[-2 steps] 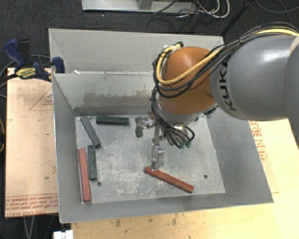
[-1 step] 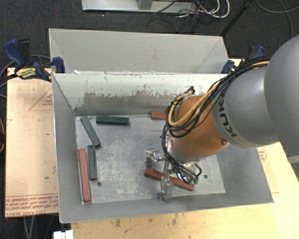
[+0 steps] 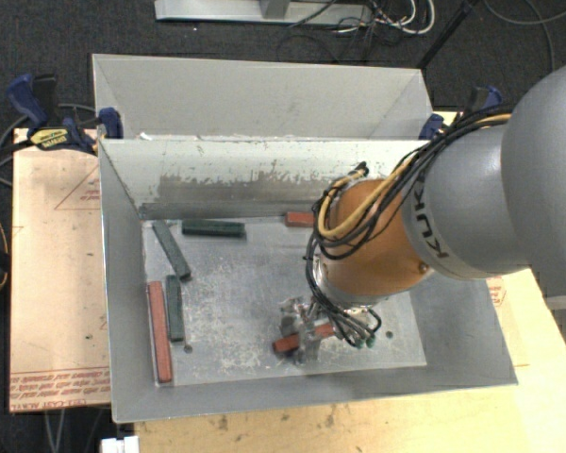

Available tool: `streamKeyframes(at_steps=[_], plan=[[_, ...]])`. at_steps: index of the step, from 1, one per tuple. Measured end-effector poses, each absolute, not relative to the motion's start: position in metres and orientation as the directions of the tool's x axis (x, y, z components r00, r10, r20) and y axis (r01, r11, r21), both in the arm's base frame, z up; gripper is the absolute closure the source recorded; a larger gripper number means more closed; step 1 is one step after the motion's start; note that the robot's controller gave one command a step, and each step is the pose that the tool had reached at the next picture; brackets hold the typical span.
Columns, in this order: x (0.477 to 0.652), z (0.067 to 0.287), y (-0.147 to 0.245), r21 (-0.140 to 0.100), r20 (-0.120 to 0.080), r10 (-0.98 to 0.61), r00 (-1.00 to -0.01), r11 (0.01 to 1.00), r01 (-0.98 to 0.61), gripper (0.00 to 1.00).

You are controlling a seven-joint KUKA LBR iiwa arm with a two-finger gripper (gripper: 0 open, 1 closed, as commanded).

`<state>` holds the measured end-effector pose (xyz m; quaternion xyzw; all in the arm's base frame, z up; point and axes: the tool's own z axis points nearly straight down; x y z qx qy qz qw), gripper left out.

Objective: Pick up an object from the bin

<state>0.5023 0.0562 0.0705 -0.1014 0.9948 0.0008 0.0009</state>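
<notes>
The gripper (image 3: 307, 336) is down low on the floor of the grey metal bin (image 3: 236, 291), on the near side and a bit right of the middle. A small red block (image 3: 285, 345) lies right at it and shows on both sides of it, so I think that block is the thing it is set to pick. The gripper is in view below the robot's orange cover (image 3: 373, 243), its fingers down by the block, but I cannot tell if it is open or closed, or if it touches the block. The long flat red stick (image 3: 158, 333) and the dark green sticks (image 3: 174, 310) lie well apart on the left, likely out of the way.
</notes>
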Motion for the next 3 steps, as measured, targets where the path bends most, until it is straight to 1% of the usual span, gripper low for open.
streamKeyframes(at_steps=[1, 2, 3], plan=[[0.561, 0.071, 0.061, 0.000, -0.006, -0.330, -0.944, 0.944, -0.330, 1.00], [0.491, 0.120, 0.029, 0.000, 0.001, -0.222, -0.975, 0.975, -0.222, 1.00], [0.492, 0.118, 0.030, 0.001, 0.001, -0.223, -0.975, 0.975, -0.223, 0.00]])
